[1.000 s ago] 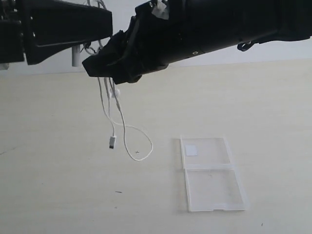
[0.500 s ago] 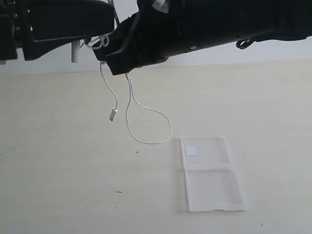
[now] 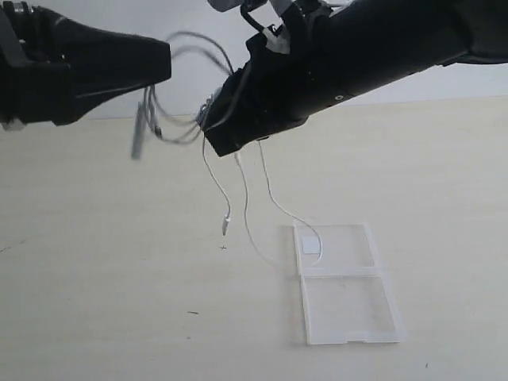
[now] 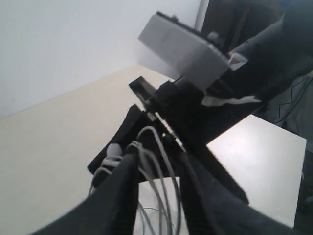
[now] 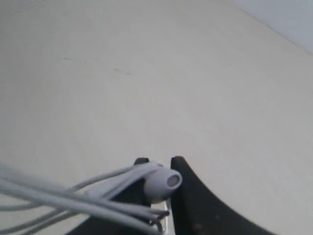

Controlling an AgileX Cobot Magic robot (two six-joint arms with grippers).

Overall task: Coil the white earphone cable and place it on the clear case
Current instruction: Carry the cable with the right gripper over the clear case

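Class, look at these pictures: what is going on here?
A white earphone cable is held in the air above the table. The right gripper pinches a bundle of strands beside an earbud; the left gripper stands open around several loops. One loop dangles to the open clear case.

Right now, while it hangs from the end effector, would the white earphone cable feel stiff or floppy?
Probably very floppy: the white earphone cable droops in loose loops below the right end effector. Likely light, being so thin. Its plug end may swing when moved.
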